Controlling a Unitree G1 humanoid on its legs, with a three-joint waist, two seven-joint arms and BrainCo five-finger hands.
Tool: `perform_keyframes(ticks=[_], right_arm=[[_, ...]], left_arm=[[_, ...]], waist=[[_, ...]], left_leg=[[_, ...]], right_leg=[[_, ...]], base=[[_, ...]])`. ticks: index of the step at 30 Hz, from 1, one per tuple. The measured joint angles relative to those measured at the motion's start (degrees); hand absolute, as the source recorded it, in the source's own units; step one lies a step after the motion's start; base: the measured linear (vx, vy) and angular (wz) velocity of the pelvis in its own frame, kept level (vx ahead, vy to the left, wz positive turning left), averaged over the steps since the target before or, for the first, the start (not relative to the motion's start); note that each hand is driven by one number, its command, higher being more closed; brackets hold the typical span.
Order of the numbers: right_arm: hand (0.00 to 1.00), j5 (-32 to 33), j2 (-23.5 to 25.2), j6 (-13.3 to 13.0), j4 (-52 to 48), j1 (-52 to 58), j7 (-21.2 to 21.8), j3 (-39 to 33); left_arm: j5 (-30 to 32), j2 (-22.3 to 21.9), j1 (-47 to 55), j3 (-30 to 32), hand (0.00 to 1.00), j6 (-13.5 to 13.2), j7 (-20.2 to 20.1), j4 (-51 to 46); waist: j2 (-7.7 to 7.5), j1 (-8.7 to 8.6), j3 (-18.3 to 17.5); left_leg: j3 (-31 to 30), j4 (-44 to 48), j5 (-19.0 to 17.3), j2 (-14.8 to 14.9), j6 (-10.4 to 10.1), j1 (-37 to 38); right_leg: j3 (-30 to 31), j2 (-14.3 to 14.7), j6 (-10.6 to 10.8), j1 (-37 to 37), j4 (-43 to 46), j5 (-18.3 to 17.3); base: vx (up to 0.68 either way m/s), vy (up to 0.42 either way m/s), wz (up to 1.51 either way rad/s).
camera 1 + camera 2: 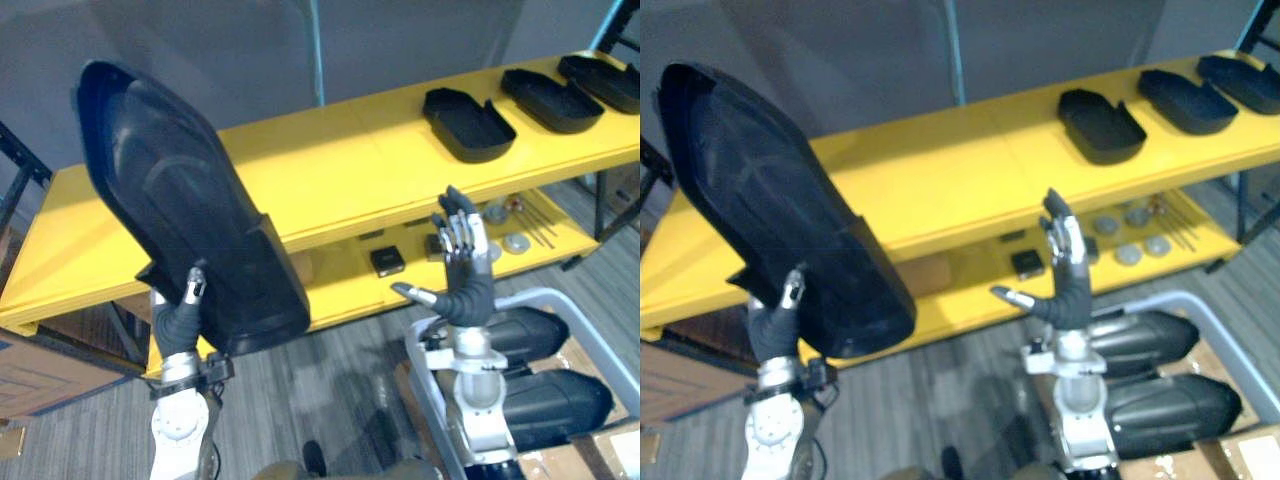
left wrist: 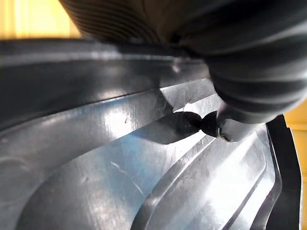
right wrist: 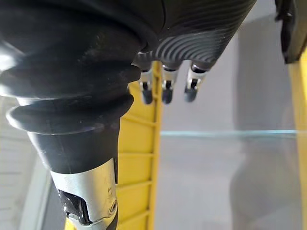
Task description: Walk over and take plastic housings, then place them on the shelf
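While left hand [image 1: 179,322] pinches it, black housing [image 1: 180,190] (glossy, contoured) raised aslant, right hand [image 1: 468,285] spread.

Big housing [image 1: 190,210] black, shelf [image 1: 330,170] yellow w/ three more black housings [image 1: 467,123], floor [image 1: 340,370] grey, streaky.
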Motion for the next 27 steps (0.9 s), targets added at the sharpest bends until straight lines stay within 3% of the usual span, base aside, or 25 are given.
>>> perform_keyframes(ticks=[6, 8, 10, 11, 13, 16, 17, 18, 21, 27], right_arm=[[0.00, 0.3, -1.1, 0.0, 3.0, 0.4, -1.3, -0.2], [0.00, 0.2, -1.5, 0.0, 3.7, 1.6, -1.5, -0.5], [0.00, -1.2, -1.0, 0.0, 4.3, 2.5, -1.5, -0.4], [0.00, -2.2, -0.2, -0.1, 4.3, 3.1, -1.4, -0.1], [0.00, -2.1, -0.1, -0.2, 4.1, 3.0, -0.9, 0.2], [0.00, -2.0, -0.4, -0.3, 3.5, 2.2, 1.3, 0.3], [0.00, -2.0, -0.7, -0.2, 3.5, 1.9, 1.8, 0.3], [0.00, -2.0, -1.3, -0.2, 3.5, 1.8, 1.7, 0.3], [0.00, -2.2, -4.2, -0.1, 3.5, 0.7, 1.0, 0.3], [0.00, -4.5, -4.0, -0.2, 1.1, 2.3, -4.5, -2.5]], left_arm=[[1.2, 0.0, -1.0, -0.1, 1.00, 0.0, 0.0, -1.2], [1.1, 0.1, -2.0, -0.2, 1.00, 0.0, -0.3, -1.1], [0.8, 1.1, -2.7, 0.3, 1.00, -0.1, -1.2, -1.0], [0.6, 2.1, -2.7, 0.1, 1.00, -0.1, -1.3, -0.7], [0.4, 2.5, -3.8, 0.1, 1.00, -0.1, -1.7, -0.1], [0.4, 2.8, -4.8, 0.0, 1.00, -0.1, -1.5, 0.0], [0.6, 2.9, -4.8, -0.2, 1.00, -0.1, -1.0, 0.2], [0.6, 2.7, -4.8, -0.4, 1.00, 0.0, -0.8, 0.6], [0.6, 2.1, -4.7, -2.8, 1.00, 0.3, -1.2, 0.8], [0.6, 2.3, -6.7, -6.8, 1.00, 0.2, -4.6, 0.8]], waist=[[-1.08, -0.56, 0.1], [-1.27, -0.72, 0.3], [-2.34, -0.70, 1.1], [-2.15, -1.40, 1.4], [-2.15, -1.84, 1.4], [-2.75, -1.76, 1.6], [-3.79, -1.87, 1.8], [-3.57, -1.98, 1.9], [-0.18, -1.73, 2.3], [-0.39, -2.20, 2.3]], left_leg=[[0.4, 1.4, -1.2, 0.4, 0.2, 0.8], [0.0, 4.3, -3.1, 1.0, 0.4, 0.8], [-0.6, 6.6, -5.2, 1.2, 1.9, 2.2], [-1.8, 7.4, -6.2, 1.8, 2.6, 2.2], [-3.6, 7.5, -6.4, 2.8, 2.5, 1.5], [-4.3, 9.3, -6.9, 2.4, 1.6, -1.0], [-4.7, 11.1, -7.9, 1.1, 1.1, -1.9], [-5.1, 11.9, -8.4, 1.0, 0.8, -2.1], [-5.1, 14.8, -9.5, 2.9, 0.1, -4.4], [-4.3, 11.7, -9.4, 4.4, -0.6, -2.5]], right_leg=[[1.6, -0.5, -0.1, -0.3, 2.7, -0.1], [3.2, -1.1, -1.1, -2.4, 10.1, -0.6], [8.1, -1.4, -4.7, -4.8, 18.0, -1.7], [11.8, 0.7, -5.6, -5.1, 18.4, -4.1], [14.8, 5.0, -5.1, -6.8, 15.7, -5.7], [16.3, 8.9, -5.3, -11.0, 9.8, -4.1], [17.6, 8.8, -5.6, -11.9, 8.8, -1.3], [17.6, 8.8, -5.1, -12.0, 9.1, -0.5], [16.9, 10.1, -5.0, -11.7, 6.5, 0.9], [15.9, 12.1, -5.7, -7.9, 0.3, 2.6]], base=[[0.03, 0.017, -0.06], [0.00, 0.059, 0.12], [-0.02, 0.066, 0.14], [-0.03, 0.036, 0.31], [-0.03, -0.021, 0.40], [0.00, -0.035, 0.29], [0.02, -0.086, 0.32], [0.10, -0.095, 0.19], [0.13, -0.044, 0.00], [0.13, -0.032, 0.00]])
